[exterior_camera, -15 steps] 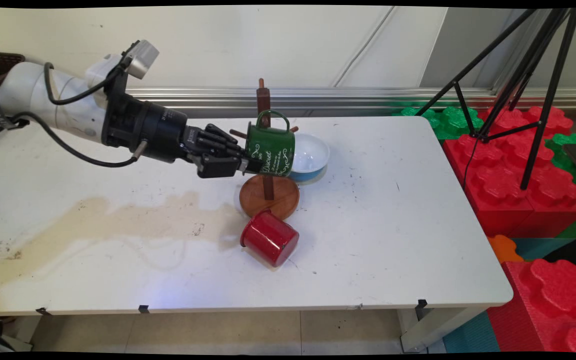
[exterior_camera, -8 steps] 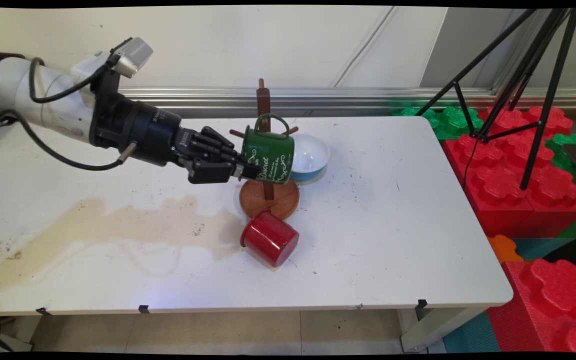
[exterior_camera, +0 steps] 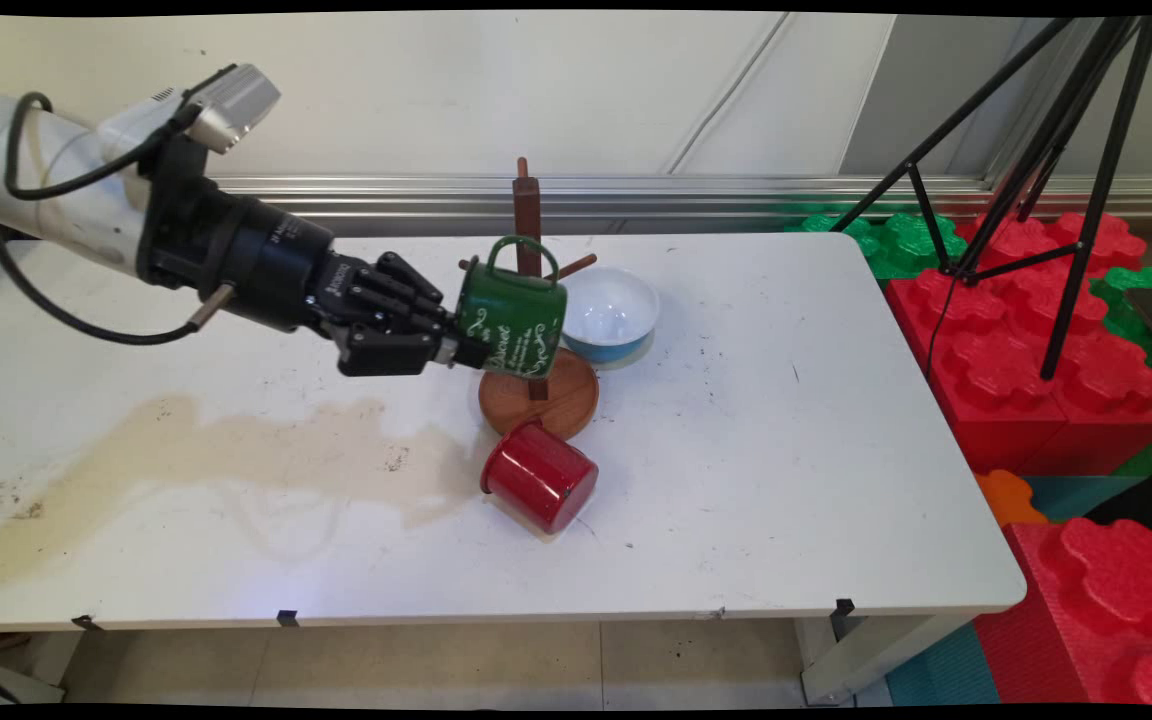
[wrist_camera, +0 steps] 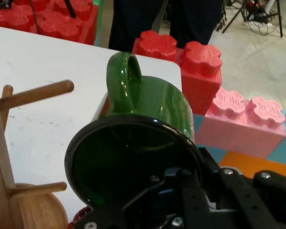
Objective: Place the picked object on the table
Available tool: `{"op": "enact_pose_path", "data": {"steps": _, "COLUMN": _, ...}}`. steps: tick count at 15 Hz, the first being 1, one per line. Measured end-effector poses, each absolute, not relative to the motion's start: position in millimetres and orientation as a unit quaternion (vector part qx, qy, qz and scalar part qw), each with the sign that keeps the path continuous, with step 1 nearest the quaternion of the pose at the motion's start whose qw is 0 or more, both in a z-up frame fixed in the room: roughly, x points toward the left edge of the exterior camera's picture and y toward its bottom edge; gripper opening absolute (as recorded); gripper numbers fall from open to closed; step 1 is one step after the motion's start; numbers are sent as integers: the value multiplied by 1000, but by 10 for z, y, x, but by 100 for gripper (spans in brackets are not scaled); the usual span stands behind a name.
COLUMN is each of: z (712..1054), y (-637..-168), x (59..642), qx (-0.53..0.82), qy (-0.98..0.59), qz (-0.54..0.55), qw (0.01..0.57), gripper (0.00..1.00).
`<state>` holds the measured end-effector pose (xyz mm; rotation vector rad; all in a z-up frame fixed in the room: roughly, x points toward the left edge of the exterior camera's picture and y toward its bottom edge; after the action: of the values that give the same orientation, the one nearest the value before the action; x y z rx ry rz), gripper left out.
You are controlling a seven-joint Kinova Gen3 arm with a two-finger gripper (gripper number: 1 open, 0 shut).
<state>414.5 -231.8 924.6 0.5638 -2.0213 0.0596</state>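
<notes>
The gripper (exterior_camera: 463, 350) is clamped on the rim of a green mug (exterior_camera: 513, 318), one finger inside the mouth and one outside, and holds it up off the table in front of the wooden mug tree's post. The mug is tipped on its side, mouth toward the arm, handle loop pointing up near the tree's post, a glossy dark green with a black rim and white curly script on its wall that I can't make out. From the hand view the mug (wrist_camera: 138, 148) fills the middle of the frame, a bare peg of the tree (wrist_camera: 31, 95) sticking out just beside it. In front of the tree's round base a red mug (exterior_camera: 539, 476) lies on its side, touching the base. Behind and right of the tree sits a white bowl with a blue outside (exterior_camera: 609, 312). The white table (exterior_camera: 786, 450) carries the arm's wide brownish shadow to the left of the tree. Right of the table stand big red and green foam blocks (exterior_camera: 1016, 340) and a black tripod (exterior_camera: 1036, 150).
</notes>
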Motion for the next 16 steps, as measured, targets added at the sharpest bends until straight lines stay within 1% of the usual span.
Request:
{"op": "enact_pose_path", "data": {"steps": 5, "z": 9322, "y": -2245, "x": 4283, "qx": 219, "qy": -851, "qz": 25, "qw": 477, "gripper": 0}}
{"op": "enact_pose_path", "data": {"steps": 16, "z": 9395, "y": -2093, "x": 4834, "qx": 187, "qy": -897, "qz": 38, "qw": 399, "gripper": 0}}
